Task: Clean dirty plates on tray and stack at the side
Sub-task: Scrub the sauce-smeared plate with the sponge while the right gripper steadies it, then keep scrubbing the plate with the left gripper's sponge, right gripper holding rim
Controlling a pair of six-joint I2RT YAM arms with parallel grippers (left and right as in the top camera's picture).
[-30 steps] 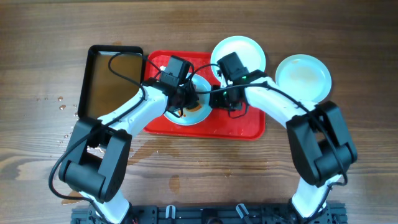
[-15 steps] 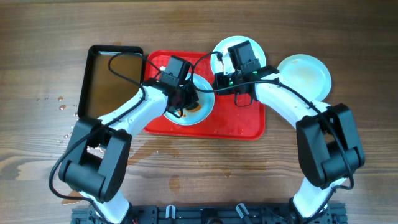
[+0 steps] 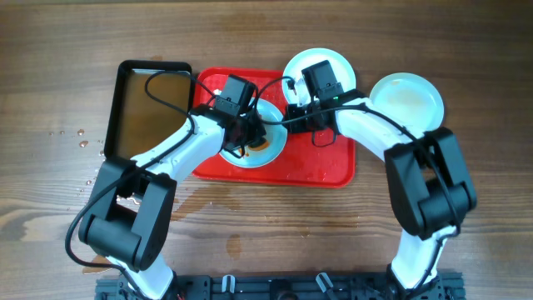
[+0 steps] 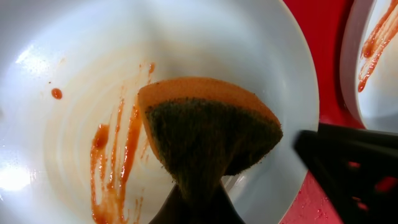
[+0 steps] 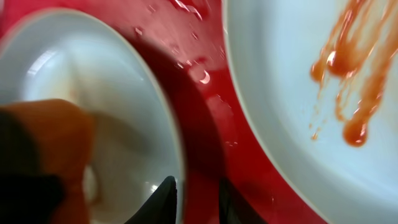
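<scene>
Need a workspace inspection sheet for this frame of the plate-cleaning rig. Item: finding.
Surface: wood table; water drops at left, damp patches in front of the tray.
Job's things: red tray wet; streaked plate on it; second plate, also streaked, overhangs the tray's far edge; third plate on the table at right.
Clutter: black pan of brownish water, left of the tray.
Hands: left hand shut on sponge over the streaked plate; right hand open at that plate's rim.
Cables: black cable loops over the pan.
Surroundings: nothing seen.
</scene>
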